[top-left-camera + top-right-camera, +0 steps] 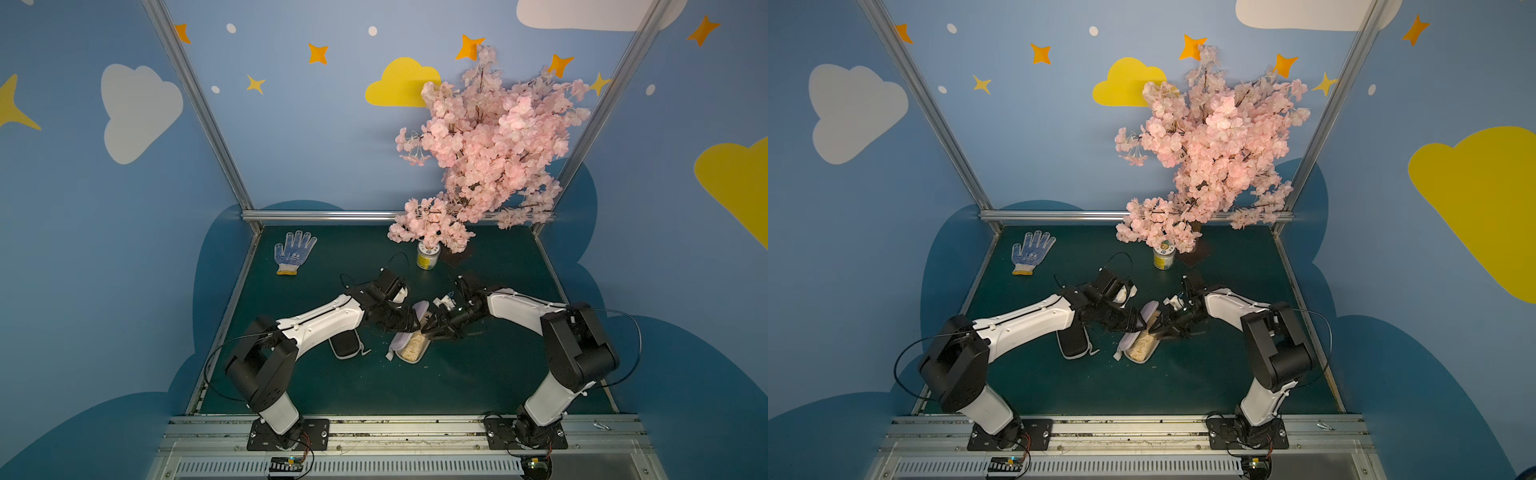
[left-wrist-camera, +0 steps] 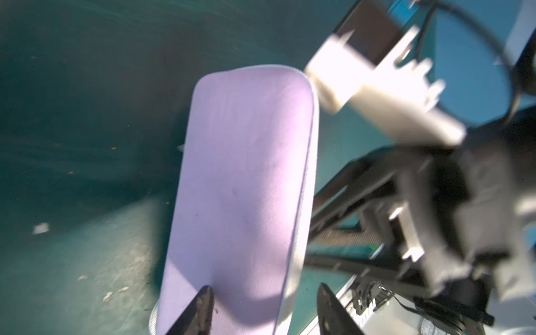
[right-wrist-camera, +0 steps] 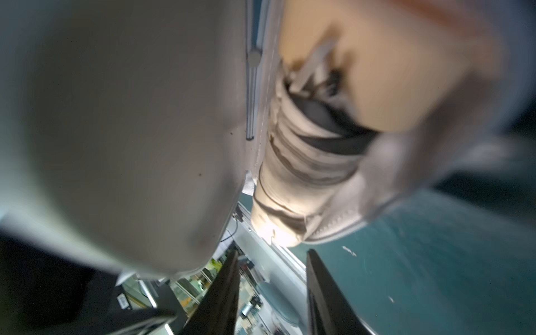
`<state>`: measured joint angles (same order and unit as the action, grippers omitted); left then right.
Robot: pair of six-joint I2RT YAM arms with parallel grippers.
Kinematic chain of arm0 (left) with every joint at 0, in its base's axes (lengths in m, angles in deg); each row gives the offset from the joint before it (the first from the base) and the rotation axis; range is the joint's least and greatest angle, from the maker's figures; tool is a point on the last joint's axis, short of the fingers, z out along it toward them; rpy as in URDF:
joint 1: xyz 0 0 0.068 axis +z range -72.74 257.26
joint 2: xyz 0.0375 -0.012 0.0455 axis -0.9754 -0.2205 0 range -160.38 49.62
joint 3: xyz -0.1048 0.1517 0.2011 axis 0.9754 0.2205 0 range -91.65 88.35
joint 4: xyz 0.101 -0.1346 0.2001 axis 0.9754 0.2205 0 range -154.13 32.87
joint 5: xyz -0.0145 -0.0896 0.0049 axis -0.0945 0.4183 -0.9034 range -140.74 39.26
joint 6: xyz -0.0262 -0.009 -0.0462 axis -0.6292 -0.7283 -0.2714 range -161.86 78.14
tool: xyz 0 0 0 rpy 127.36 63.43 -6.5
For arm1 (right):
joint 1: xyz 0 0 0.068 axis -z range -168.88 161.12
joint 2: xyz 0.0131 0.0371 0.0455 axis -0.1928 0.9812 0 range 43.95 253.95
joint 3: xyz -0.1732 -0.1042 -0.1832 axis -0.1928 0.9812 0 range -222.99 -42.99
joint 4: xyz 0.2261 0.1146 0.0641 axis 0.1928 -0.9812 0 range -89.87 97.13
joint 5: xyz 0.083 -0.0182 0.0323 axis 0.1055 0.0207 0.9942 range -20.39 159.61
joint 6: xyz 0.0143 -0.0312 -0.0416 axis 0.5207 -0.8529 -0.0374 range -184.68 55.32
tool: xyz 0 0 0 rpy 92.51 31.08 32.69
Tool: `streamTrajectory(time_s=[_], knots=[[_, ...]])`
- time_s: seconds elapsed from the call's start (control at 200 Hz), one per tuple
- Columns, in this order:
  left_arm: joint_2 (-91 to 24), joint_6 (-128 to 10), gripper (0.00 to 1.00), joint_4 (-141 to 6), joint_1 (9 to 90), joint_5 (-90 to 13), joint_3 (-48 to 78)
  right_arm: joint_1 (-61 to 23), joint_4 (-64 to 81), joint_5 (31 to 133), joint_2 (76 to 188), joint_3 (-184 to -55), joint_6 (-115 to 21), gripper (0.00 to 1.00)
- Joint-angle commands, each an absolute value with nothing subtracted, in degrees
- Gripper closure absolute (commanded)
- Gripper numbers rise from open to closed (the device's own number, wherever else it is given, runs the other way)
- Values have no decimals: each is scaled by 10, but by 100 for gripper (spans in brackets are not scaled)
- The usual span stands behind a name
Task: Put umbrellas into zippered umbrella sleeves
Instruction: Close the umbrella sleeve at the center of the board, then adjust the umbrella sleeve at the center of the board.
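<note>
I work on a dark green mat (image 1: 478, 374), scuffed and flecked with pale crumbs. It is boxed in by blue walls (image 1: 291, 124) painted with white and yellow clouds, orange stars and pale dots. Aluminium frame posts (image 1: 199, 104) run up the corners, and a metal rail (image 1: 395, 432) carries my two bases along the front edge. A pink blossom tree (image 1: 490, 145) spreads over the far right of the mat.

The lavender sleeve (image 1: 398, 343) lies open mid-mat with the cream-yellow umbrella (image 1: 412, 348) in its lower half, and both my grippers meet over its far end. Only the top views show three other things. The black sleeve (image 1: 1073, 343) lies beside the lavender one, partly under my left forearm. The dotted glove (image 1: 293, 251) lies flat at the far left, and the jar (image 1: 427, 257) stands under the tree's lowest blossoms.

My left wrist view alone shows the lavender outer shell of the raised lid. My left gripper (image 2: 264, 287) is spread there, one finger lying over the shell and the other clear of its edge. My right wrist view alone shows the lid's pale grey lining, the umbrella's folds and its blurred tan end. My right gripper (image 3: 272, 252) is spread too, with nothing between its fingers.

The jar wears a yellow label, its print too small to read.
</note>
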<state>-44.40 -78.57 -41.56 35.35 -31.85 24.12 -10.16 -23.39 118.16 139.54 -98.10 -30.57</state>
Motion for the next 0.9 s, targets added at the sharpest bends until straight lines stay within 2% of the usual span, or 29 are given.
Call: streamTrajectory(time_s=[0.0,0.215,0.355,0.541,0.741,0.896], knots=[[-432,-801,38,-457,338,-288,232,-38,-311,1170,1350,-986,-364,56],[-510,-814,41,-470,277,-292,209,0,-308,1119,1336,-986,-359,54],[-549,-813,43,-456,256,-311,209,-11,-307,1108,1364,-1017,-371,47],[-553,-824,47,-488,254,-310,250,-61,-352,1011,1419,-1127,-394,42],[-513,-816,47,-487,253,-320,253,-134,-366,970,1492,-1237,-401,42],[-514,-810,47,-485,258,-316,256,-178,-427,886,1570,-1312,-421,42]])
